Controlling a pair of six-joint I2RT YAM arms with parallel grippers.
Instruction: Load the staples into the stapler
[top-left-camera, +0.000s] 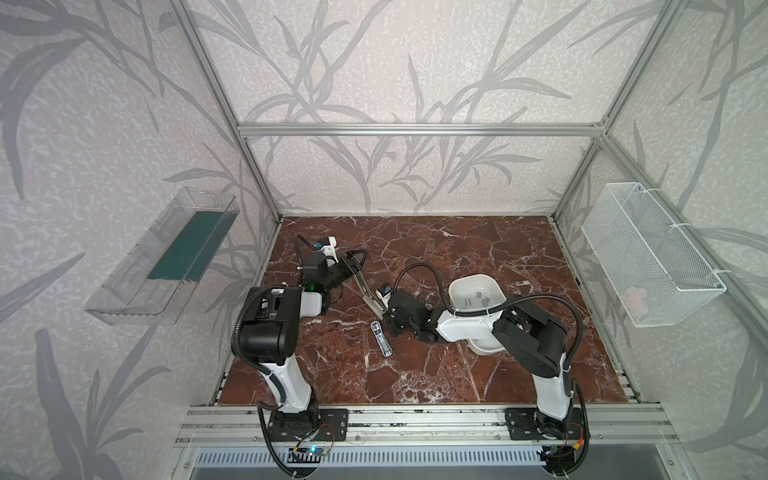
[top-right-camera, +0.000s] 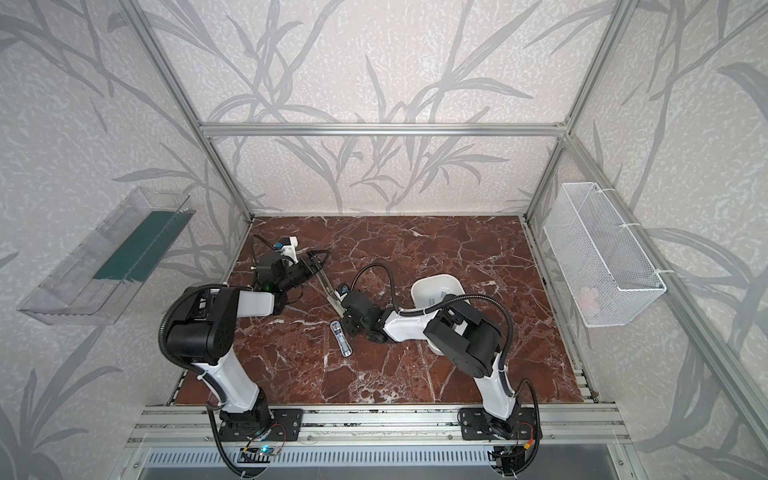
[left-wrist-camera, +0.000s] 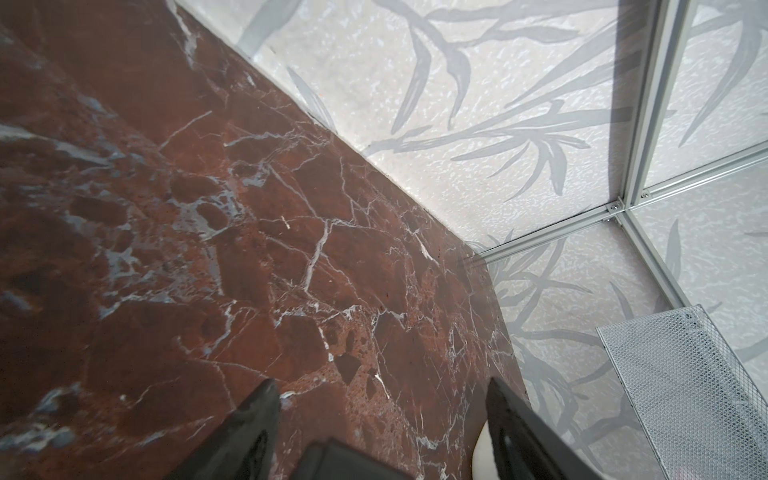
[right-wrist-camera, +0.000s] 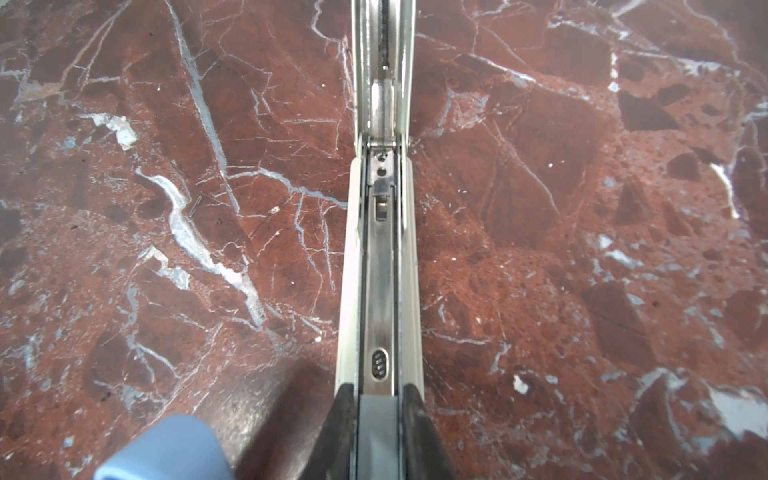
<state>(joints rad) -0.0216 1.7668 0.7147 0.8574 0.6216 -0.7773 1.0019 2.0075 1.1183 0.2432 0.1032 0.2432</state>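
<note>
I'm seeing the white bin (top-left-camera: 452, 291) sitting on the counter (top-left-camera: 457, 374) right of centre, partly under the right arm. The staples (top-left-camera: 478, 296) are lying loose on its floor as small grey strips. On the left wall a clear tray (top-left-camera: 124, 299) is holding a dark green slab (top-left-camera: 187, 245). On the right wall a white mesh basket (top-left-camera: 648, 257) is holding something pale pink (top-left-camera: 636, 297) that I can't make out.

The right arm is reaching low across the middle toward the left, its right claw (right-wrist-camera: 378, 390) pinching narrowly onto the near end of the stapler (right-wrist-camera: 378, 270). The left arm is bending forward and inward, its left claw (left-wrist-camera: 382, 382) hovering by the stapler's far end. Its fingers (left-wrist-camera: 257, 428) are standing wide apart, with the dark end of the stapler showing low between them.

The stapler is stretching out unfolded over the counter left of the bin, metal channel facing up. Its long axis is running diagonally from the right claw near the middle toward the far left corner. A grey-blue oblong piece (top-left-camera: 381, 338) is lying just in front of the right claw.
</note>
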